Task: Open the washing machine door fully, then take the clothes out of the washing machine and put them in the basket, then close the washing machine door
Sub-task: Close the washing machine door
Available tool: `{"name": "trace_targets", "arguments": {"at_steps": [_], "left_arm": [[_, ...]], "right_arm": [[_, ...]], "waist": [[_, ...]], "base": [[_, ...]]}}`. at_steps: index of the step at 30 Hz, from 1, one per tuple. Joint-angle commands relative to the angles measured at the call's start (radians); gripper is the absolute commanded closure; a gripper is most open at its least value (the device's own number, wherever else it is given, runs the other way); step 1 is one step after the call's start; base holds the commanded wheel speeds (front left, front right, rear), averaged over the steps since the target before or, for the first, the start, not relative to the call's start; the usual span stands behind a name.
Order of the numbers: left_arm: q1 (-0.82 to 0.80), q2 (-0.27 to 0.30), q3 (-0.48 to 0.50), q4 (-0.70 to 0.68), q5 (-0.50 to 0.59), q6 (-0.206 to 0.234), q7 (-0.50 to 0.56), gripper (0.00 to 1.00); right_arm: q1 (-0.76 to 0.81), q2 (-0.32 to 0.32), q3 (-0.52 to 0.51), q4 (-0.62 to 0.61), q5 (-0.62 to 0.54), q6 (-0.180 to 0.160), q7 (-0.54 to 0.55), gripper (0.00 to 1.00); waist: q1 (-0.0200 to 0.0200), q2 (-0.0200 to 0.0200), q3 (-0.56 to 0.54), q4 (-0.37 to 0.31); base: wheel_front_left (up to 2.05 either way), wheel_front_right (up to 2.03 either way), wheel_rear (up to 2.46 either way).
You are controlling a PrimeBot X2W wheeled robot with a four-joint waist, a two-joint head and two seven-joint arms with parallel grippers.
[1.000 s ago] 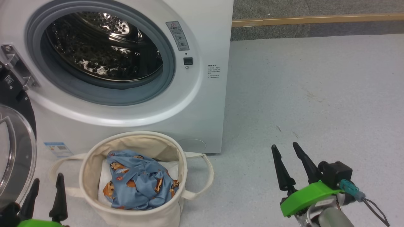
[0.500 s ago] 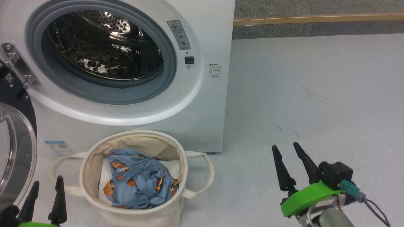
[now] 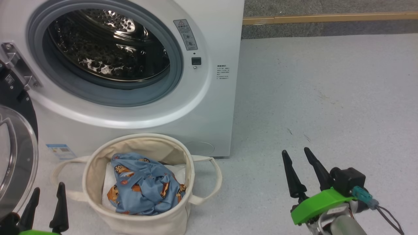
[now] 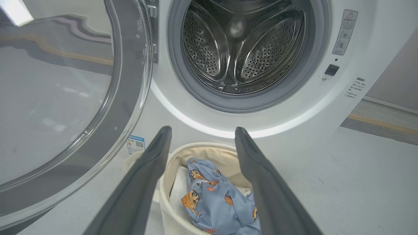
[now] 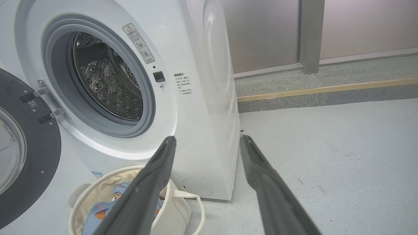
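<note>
The white washing machine (image 3: 212,107) (image 4: 310,107) (image 5: 202,107) fills the upper left, its steel drum bare inside. Its washing machine door (image 3: 14,147) (image 4: 65,98) (image 5: 29,147) hangs swung wide open on the left hinge. In front of the machine stands the cream basket (image 3: 98,169) (image 4: 169,195) (image 5: 176,212), and the light blue printed clothes (image 3: 143,186) (image 4: 218,202) (image 5: 98,212) lie crumpled in it on a white sheet. My left gripper (image 3: 47,191) (image 4: 200,130) is open, low beside the basket's left handle. Out on the floor to the right, my right gripper (image 3: 295,151) (image 5: 207,138) is open with nothing in it.
Pale grey floor (image 3: 326,98) stretches to the right of the machine. A wooden strip (image 3: 326,18) and a raised grey ledge run along the back wall. The basket's right loop handle (image 3: 212,176) sticks out toward the right gripper.
The head camera has shifted slightly, so the whole scene sits a little lower-left to upper-right. Both grippers stay open and nearly still; the left one sits a touch lower in view.
</note>
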State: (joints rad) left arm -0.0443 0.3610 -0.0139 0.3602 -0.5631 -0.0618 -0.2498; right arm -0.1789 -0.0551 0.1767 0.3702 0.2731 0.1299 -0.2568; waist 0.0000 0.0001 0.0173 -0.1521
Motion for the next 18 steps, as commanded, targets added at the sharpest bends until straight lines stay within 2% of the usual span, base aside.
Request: {"name": "trace_targets", "arguments": {"at_steps": [1, 8, 18], "left_arm": [[-0.044, 0.027, 0.053, -0.020, 0.018, 0.003, -0.012, 0.00], [-0.048, 0.024, 0.061, -0.013, 0.026, 0.003, -0.012, 0.00], [-0.050, 0.015, 0.076, -0.012, 0.030, -0.010, -0.012, 0.00]], "right_arm": [[-0.022, 0.000, 0.017, -0.027, -0.005, 0.001, -0.005, 0.00], [-0.021, 0.001, 0.016, -0.023, -0.005, 0.001, -0.005, 0.00], [-0.023, 0.001, 0.012, -0.021, -0.006, 0.001, -0.005, 0.00]], "waist": [[0.0000, -0.0001, 0.001, 0.001], [0.0000, -0.0001, 0.004, 0.005], [0.0000, -0.0001, 0.009, 0.011]], "base": [[-0.87, 0.44, 0.44], [-1.27, 0.90, 0.36], [-2.02, 1.53, 0.49]]}}
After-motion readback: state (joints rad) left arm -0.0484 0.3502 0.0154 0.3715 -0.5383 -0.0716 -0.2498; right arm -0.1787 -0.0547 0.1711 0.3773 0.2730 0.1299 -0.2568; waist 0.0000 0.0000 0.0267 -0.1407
